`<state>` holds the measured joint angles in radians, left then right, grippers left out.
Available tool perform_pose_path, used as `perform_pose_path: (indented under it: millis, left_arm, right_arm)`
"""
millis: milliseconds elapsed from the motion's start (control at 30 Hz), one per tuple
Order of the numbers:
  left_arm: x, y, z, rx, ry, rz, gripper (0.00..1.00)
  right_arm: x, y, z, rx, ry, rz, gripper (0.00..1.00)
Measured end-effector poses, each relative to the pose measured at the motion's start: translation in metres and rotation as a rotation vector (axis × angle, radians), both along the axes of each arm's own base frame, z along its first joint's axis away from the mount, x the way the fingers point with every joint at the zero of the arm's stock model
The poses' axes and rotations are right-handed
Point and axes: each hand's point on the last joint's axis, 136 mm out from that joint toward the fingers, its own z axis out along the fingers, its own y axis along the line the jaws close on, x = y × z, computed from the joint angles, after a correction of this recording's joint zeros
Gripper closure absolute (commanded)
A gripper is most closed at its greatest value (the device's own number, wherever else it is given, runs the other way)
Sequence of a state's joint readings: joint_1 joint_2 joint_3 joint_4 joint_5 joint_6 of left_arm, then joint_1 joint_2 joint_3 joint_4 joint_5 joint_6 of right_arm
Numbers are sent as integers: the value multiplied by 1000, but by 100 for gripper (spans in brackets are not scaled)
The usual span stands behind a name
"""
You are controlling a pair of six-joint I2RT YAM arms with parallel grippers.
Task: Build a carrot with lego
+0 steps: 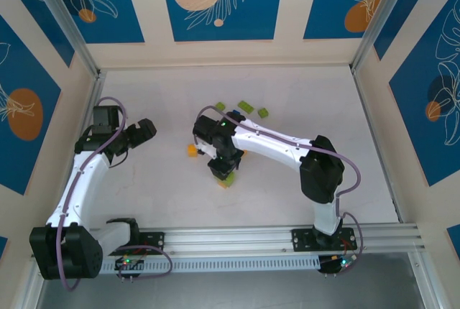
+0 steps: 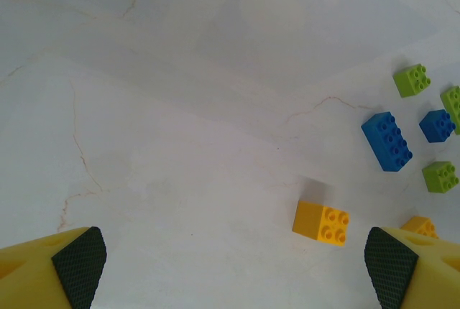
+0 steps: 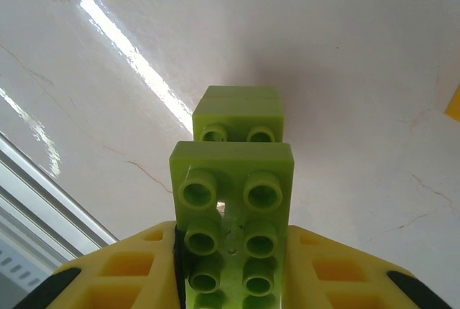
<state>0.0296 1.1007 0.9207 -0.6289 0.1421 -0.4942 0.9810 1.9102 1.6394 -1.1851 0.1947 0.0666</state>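
Note:
My right gripper is shut on a long lime green lego brick, studs facing the camera. Just beyond its tip is a second lime brick; whether the two touch I cannot tell. From above, the right gripper hangs over the table's middle with the lime brick under it. My left gripper is open and holds nothing, and stands left of centre. An orange brick lies on the table ahead of it, near its right finger.
Loose bricks lie at the right of the left wrist view: a long blue, a small blue, lime green ones, another orange. Lime bricks sit behind the right arm. A metal rail runs along the near edge.

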Motion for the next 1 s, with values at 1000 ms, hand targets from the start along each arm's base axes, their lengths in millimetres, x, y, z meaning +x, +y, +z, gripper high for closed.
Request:
perform_pose_path:
  millis: [1000]
  left_arm:
    - [0,0,0,4,-1,-4,5]
  right_arm:
    - [-37,15,15,10,0,403,64]
